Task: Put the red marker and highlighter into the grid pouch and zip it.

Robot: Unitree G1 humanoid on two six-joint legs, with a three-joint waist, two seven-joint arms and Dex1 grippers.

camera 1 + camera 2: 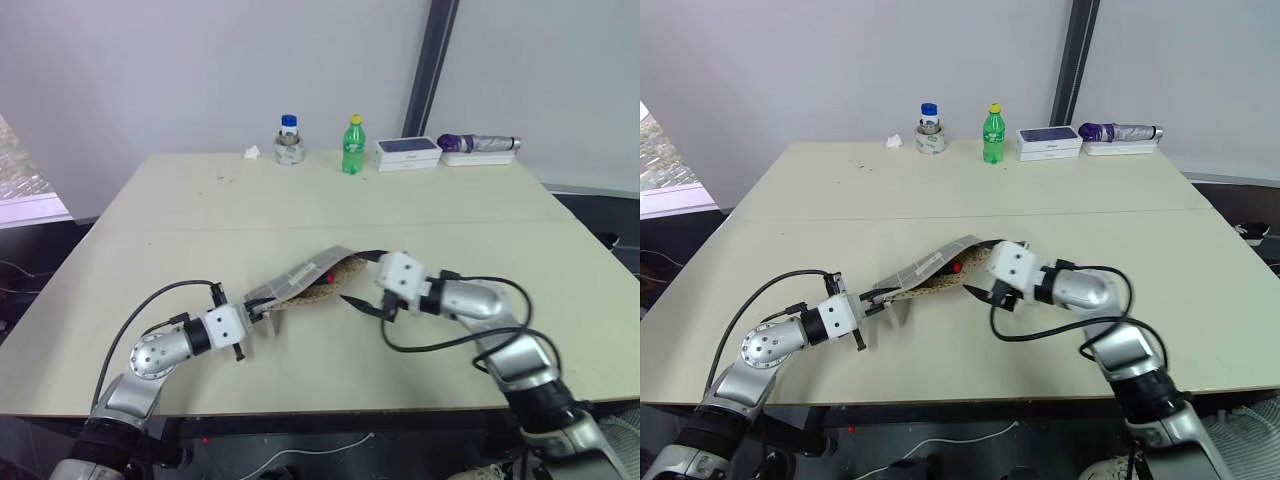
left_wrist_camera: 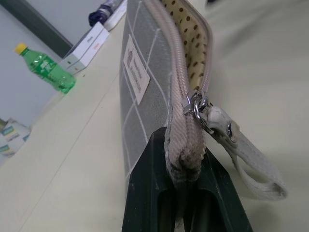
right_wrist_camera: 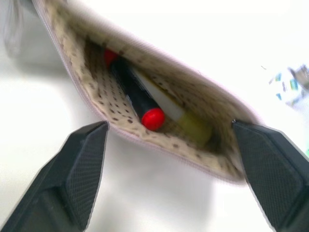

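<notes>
Most of the red marker (image 3: 140, 102) is in view inside the grid pouch (image 3: 159, 72); both red ends and the dark band are seen through the mouth. The highlighter (image 3: 186, 123) is largely in view beside the marker. The pouch's closed corner is masked by the left gripper (image 2: 186, 193). The label's print is too small to be read.

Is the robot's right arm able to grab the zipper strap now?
Probably not. The right gripper is open and empty at the grid pouch's open mouth. The strap hangs free at the far end, beside the left gripper pinching that corner.
</notes>
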